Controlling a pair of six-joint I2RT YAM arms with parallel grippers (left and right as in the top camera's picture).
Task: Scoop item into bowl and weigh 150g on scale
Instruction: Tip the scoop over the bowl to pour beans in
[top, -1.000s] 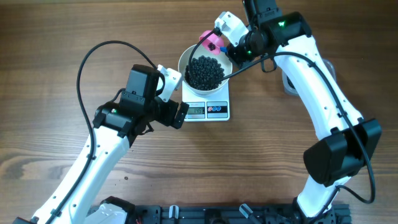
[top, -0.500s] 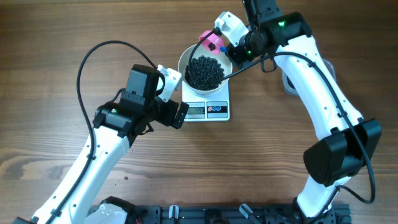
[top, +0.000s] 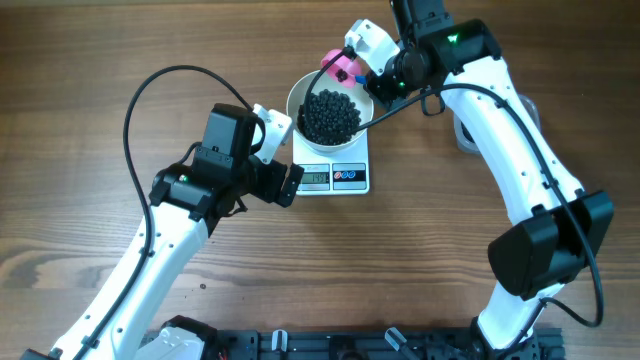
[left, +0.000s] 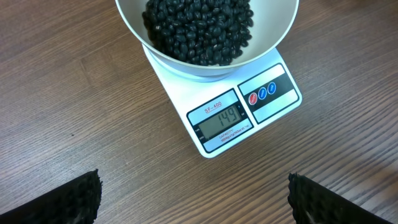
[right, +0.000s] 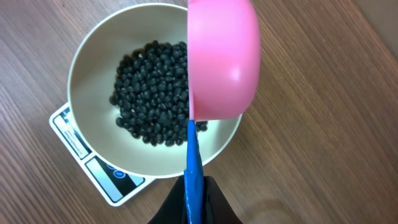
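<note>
- Your right gripper (right: 198, 200) is clenched on the blue handle of a pink scoop (right: 222, 62). The fingers pinch the handle edge-on.
- The scoop's pink cup hangs over the rim of the bowl (right: 87, 74) with its outside facing the wrist camera. You cannot tell whether it touches the rim.
- Your left gripper (left: 193, 193) is released, jaws spread wide and holding nothing. It hovers over bare wood just left of the scale (left: 236, 121), touching neither scale nor bowl.
- The item (left: 199, 31) lies heaped in the white bowl, which sits on the scale and overhangs its platform. The display reads 149.
- From overhead, the scale (top: 335, 178) and bowl (top: 295, 100) stand toward the far side of the table (top: 80, 120), about midway between left and right.
- The left gripper (top: 285, 178) crowds the scale's left edge, and the right gripper (top: 368, 55) crowds the bowl's far right rim.
- Open wood lies along the left side and across the near half of the table between the two arms.
</note>
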